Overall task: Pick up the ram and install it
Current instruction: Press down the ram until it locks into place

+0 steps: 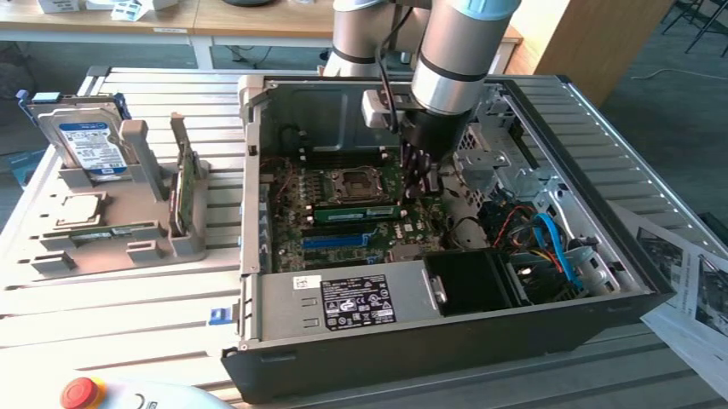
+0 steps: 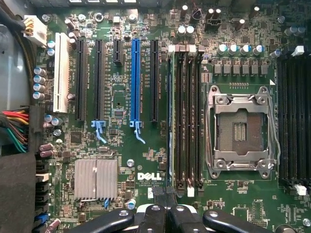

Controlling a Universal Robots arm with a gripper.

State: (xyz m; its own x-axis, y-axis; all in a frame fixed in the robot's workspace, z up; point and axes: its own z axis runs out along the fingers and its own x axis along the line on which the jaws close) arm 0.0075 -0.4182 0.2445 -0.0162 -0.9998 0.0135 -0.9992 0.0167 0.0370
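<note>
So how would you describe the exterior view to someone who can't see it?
A robot arm reaches into an open computer case, its shut gripper low over the motherboard, by one end of the ram standing in a slot. A grey tray at the exterior view's left holds a hard drive.

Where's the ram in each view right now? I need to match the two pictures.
Exterior view: the ram stands on edge on the motherboard, just on the camera's side of the CPU socket.
Wrist view: the ram is the thin green edge alongside the empty black memory slots, on their side away from the CPU socket.
Shared landmark: the CPU socket.
</note>
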